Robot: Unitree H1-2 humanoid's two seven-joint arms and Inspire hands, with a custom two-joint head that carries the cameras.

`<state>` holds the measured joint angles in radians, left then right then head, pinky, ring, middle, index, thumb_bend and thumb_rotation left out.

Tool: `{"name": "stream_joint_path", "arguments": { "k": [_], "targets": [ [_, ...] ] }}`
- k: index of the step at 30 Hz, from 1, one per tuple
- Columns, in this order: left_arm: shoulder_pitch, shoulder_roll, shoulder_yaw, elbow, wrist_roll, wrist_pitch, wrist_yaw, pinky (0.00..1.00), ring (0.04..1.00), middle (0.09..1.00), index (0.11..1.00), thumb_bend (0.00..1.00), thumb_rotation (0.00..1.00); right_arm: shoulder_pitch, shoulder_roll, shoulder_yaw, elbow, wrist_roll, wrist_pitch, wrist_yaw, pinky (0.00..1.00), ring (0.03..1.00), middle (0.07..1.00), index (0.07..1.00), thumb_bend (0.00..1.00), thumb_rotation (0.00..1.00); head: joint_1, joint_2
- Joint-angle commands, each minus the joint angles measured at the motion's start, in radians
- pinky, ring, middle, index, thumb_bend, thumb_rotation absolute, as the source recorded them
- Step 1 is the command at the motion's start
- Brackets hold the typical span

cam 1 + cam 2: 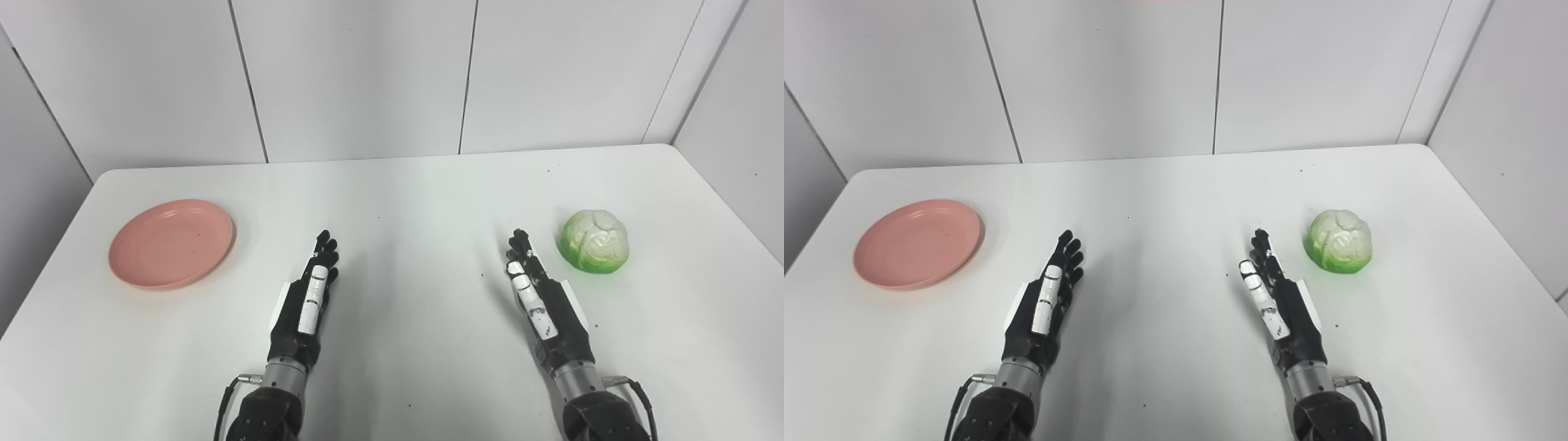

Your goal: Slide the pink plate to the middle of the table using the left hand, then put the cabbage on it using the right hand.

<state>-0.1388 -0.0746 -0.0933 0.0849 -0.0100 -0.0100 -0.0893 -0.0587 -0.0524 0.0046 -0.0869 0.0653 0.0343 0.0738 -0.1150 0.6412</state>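
Observation:
A pink plate (pixel 171 242) lies empty on the white table (pixel 404 202) at the left. A green and white cabbage (pixel 595 241) sits at the right. My left hand (pixel 309 300) rests open near the table's front, fingers stretched forward, well to the right of the plate. My right hand (pixel 539 297) is also open and empty, fingers stretched forward, just left of the cabbage and apart from it. Both also show in the right eye view: the plate (pixel 917 242), the cabbage (pixel 1339 241), the left hand (pixel 1044 303), the right hand (pixel 1277 300).
White wall panels (pixel 367 73) stand behind the table's far edge and along its right side. Small dark specks dot the tabletop. Bare table surface lies between my two hands.

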Motion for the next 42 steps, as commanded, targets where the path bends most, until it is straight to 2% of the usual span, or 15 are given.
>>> {"name": "stream_joint_path", "arguments": {
  "k": [1,6,12,17,21,25,26,29,35,42],
  "targets": [
    [-0.005,0.009,-0.005,-0.013,0.009,-0.006,-0.003,1.0,1.0,1.0,1.0,0.63,1.0,-0.036,-0.002,-0.003,-0.03,0.007,-0.029,0.005,1.0,1.0,1.0,1.0,0.69,0.84,0.002,0.0],
    [-0.005,0.011,-0.007,-0.011,0.011,-0.01,0.0,1.0,1.0,1.0,1.0,0.63,1.0,-0.036,-0.002,-0.007,-0.029,0.019,-0.022,0.008,1.0,1.0,1.0,1.0,0.69,0.83,0.001,-0.001],
    [-0.002,0.012,-0.009,-0.032,-0.001,0.023,-0.007,1.0,1.0,1.0,1.0,0.63,1.0,-0.035,0.001,-0.007,-0.034,0.02,-0.022,0.004,1.0,1.0,1.0,1.0,0.68,0.82,0.001,-0.001],
    [-0.007,0.012,-0.01,-0.015,0.0,0.001,-0.008,1.0,1.0,1.0,1.0,0.64,1.0,-0.036,-0.006,-0.005,-0.025,0.013,-0.035,0.007,1.0,1.0,1.0,1.0,0.68,0.83,0.004,-0.001],
    [-0.009,0.011,-0.01,-0.007,0.004,-0.016,-0.003,1.0,1.0,1.0,1.0,0.65,1.0,-0.035,-0.007,-0.005,-0.034,0.011,-0.015,0.006,1.0,1.0,1.0,1.0,0.69,0.84,0.004,-0.001],
    [-0.01,0.015,-0.015,-0.008,0.003,-0.011,-0.012,1.0,1.0,1.0,1.0,0.66,1.0,-0.035,-0.007,-0.008,-0.03,0.02,-0.026,0.007,1.0,1.0,1.0,1.0,0.68,0.82,0.037,-0.004],
    [-0.008,0.012,-0.019,-0.014,0.011,-0.002,-0.007,1.0,1.0,1.0,1.0,0.66,1.0,-0.035,-0.01,-0.009,-0.026,0.013,-0.033,0.006,1.0,1.0,1.0,1.0,0.68,0.82,0.067,-0.007],
    [-0.003,0.002,-0.025,-0.03,0.02,0.024,0.004,1.0,1.0,1.0,1.0,0.68,1.0,-0.032,-0.022,-0.01,-0.028,0.002,-0.031,0.006,1.0,1.0,1.0,1.0,0.71,0.84,0.076,-0.009],
    [-0.024,-0.004,-0.027,0.03,0.032,-0.055,0.014,1.0,1.0,1.0,1.0,0.68,1.0,-0.032,-0.024,-0.021,-0.033,0.033,-0.015,0.014,1.0,1.0,1.0,1.0,0.71,0.84,0.074,-0.013],
    [-0.029,0.001,-0.027,0.038,0.029,-0.061,0.001,1.0,1.0,1.0,1.0,0.69,1.0,-0.034,-0.028,-0.021,-0.017,0.022,-0.042,0.013,1.0,1.0,1.0,1.0,0.69,0.85,0.072,-0.015]
  ]
}}
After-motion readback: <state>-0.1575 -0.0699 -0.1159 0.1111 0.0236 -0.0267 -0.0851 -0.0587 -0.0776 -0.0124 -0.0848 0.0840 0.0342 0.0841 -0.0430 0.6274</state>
